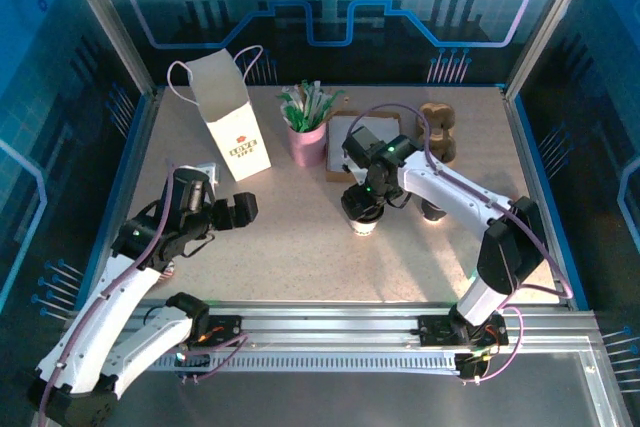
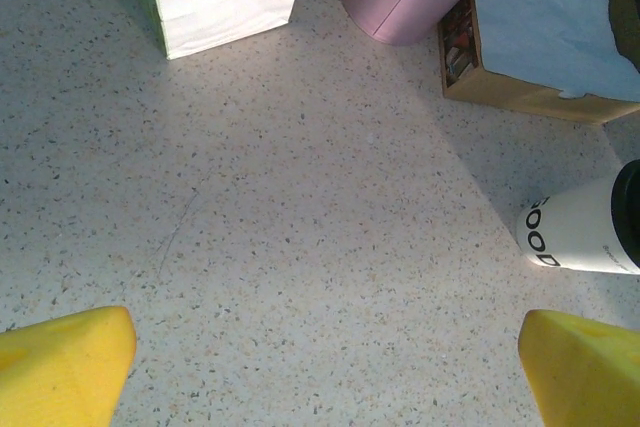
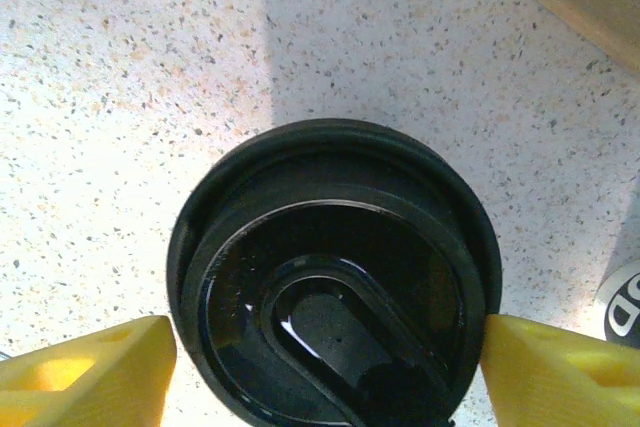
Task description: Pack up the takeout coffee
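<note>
Takeout coffee cup (image 1: 362, 228) stands upright mid-table, black lid (image 3: 335, 287) on top. The right gripper (image 3: 325, 352) hangs over it, fingers flanking the lid's rim; whether they pinch it cannot be told. To its left, the left gripper (image 1: 240, 209) gapes wide above the bare table (image 1: 290, 257). Farther back stand a white paper bag (image 1: 232, 117) and a pink cup (image 1: 307, 143).

Left end effector (image 2: 325, 362) hovers high, spread wide open; right end effector (image 3: 330, 362) points straight down, its arm reaching forward.
</note>
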You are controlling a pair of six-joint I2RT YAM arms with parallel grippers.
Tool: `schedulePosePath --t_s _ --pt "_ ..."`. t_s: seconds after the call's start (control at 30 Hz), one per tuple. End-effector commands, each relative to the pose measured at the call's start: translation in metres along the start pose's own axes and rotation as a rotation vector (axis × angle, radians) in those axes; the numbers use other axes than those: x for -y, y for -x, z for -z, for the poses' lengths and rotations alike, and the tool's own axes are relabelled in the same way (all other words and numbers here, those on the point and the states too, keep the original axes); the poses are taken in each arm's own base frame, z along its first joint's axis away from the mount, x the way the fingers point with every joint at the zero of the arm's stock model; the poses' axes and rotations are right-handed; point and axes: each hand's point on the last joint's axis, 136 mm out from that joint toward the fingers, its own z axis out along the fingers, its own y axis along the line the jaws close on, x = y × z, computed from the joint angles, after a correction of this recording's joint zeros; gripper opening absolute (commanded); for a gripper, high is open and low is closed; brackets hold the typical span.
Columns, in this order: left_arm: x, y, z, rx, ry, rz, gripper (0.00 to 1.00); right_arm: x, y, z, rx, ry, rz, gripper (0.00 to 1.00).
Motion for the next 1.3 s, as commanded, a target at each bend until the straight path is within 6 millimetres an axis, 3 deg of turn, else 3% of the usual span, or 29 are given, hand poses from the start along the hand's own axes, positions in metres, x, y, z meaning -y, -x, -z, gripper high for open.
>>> schedulePosePath --t_s 0.0,0.13,0.3,0.57,0.77,1.0,1.27 --pt "0.004 -0.003 -0.001 -0.019 -0.023 0.005 0.99 -0.006 0.009 0.025 0.06 0.004 0.034 0.81" --pt "0.007 -0.003 0.0 -0.028 -0.034 0.01 0.99 -0.007 0.014 0.036 0.079 -0.004 0.044 0.83" --pt "0.022 -0.003 0.001 -0.071 -0.065 0.012 0.99 -0.001 0.021 0.074 0.184 -0.021 0.01 0.82" --pt "0.085 -0.009 -0.018 -0.188 -0.103 -0.082 0.99 0.006 -0.003 0.105 0.338 0.057 -0.228 0.84" --pt "0.123 -0.014 -0.046 -0.297 -0.125 -0.101 0.98 -0.003 -0.032 0.094 0.438 0.217 -0.448 0.84" --pt "0.155 -0.023 -0.079 -0.391 -0.12 -0.134 0.98 -0.002 -0.06 0.061 0.538 0.307 -0.653 0.84" --pt "0.185 -0.034 -0.11 -0.45 -0.083 -0.206 0.98 0.0 -0.07 0.034 0.589 0.385 -0.801 0.83"
